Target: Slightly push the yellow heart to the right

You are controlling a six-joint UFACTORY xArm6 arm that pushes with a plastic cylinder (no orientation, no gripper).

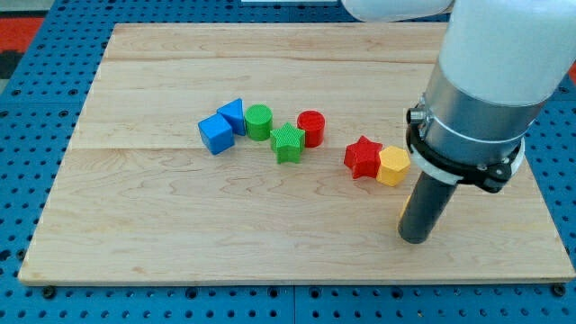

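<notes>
Where the wooden surface (180,216) spreads over a blue pegboard (36,90), eight small blocks lie upon it in two clusters. Task item: the yellow heart, mostly hidden behind the rod, sits right of centre, below a yellow hexagon touching a red star (363,157) on its left side. My tip (415,238) stands on the surface below and just to the right of the yellow hexagon, near it but apart from it, the dark rod rising into a grey and white arm housing (490,81) that hides the view's upper right corner. Fingers: none fitted, so no spread or pinching state applies; the rod holds nothing. Second cluster, towards the view's left and well apart from the tip: a blue cube (215,134), a blue triangular block (233,114) touching it, a green cylinder (258,121) just beside that, a green star (287,142) below and right of the cylinder, and a red cylinder (311,128) just beside the green star. Containers: none listed.
</notes>
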